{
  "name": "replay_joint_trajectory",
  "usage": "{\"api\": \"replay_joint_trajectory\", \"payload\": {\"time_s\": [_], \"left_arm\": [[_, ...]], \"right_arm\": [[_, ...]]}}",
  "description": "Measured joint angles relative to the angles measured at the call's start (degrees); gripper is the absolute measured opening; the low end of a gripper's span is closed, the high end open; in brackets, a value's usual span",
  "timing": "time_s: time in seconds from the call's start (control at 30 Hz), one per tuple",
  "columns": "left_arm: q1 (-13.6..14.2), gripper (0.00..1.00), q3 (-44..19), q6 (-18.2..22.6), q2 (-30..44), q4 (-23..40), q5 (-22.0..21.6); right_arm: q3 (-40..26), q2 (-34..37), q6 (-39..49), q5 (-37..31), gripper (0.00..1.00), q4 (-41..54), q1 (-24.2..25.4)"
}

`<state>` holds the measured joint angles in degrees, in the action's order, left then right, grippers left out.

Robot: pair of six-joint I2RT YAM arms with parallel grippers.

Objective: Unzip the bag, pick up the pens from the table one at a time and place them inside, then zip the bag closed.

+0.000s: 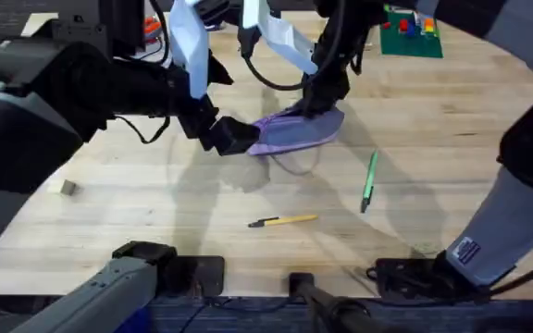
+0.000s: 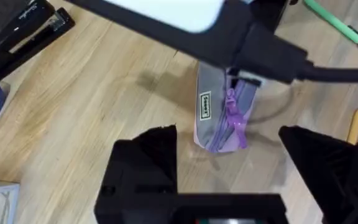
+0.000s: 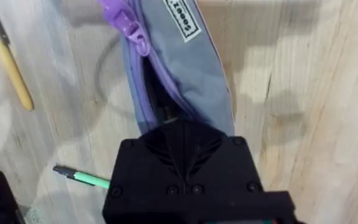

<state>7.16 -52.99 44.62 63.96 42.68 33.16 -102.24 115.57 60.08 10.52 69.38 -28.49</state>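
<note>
Lilac pouch (image 1: pixel 296 132) lies mid-table (image 1: pixel 155 203), partly unzipped. Right gripper (image 1: pixel 317 100) is shut at its open slit; left gripper (image 1: pixel 239 137) gapes at its left end. Green pen (image 1: pixel 368 180), yellow pen (image 1: pixel 285 220) lie nearer.

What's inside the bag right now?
The bag is partly unzipped; its slit looks dark, with nothing visible inside. The right gripper covers the far end. Both pens lie outside on the table: green pen, yellow pen.
</note>
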Motion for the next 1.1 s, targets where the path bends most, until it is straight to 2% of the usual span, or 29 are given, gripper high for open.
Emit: {"api": "replay_joint_trajectory", "payload": {"time_s": [0.23,0.3,0.33,0.5,0.53,0.6,1.1], "left_arm": [[0.00,0.993,0.00,0.00,0.00,0.00,-0.02],[0.00,0.993,0.00,0.00,-0.02,0.00,-0.02],[0.00,0.993,0.00,0.00,0.00,0.00,0.00],[0.00,0.993,0.00,0.00,-0.02,0.00,0.00],[0.00,0.993,0.00,0.00,0.00,0.00,-0.02],[0.00,0.993,0.00,0.00,-0.02,0.00,0.00],[0.00,0.993,0.00,0.00,-0.02,0.00,-0.01]], "right_arm": [[0.00,0.00,0.00,0.00,0.031,-0.11,0.00],[0.00,0.00,0.02,0.02,0.071,-0.09,0.00],[0.00,0.00,0.04,0.05,0.136,-0.11,0.00],[0.00,0.00,0.52,0.24,0.847,0.10,-0.15],[0.00,0.02,0.81,0.29,0.954,0.16,-0.22],[0.00,0.02,0.85,0.26,0.992,0.15,-0.37],[0.00,0.00,0.85,0.24,0.996,0.11,-0.37]]}}
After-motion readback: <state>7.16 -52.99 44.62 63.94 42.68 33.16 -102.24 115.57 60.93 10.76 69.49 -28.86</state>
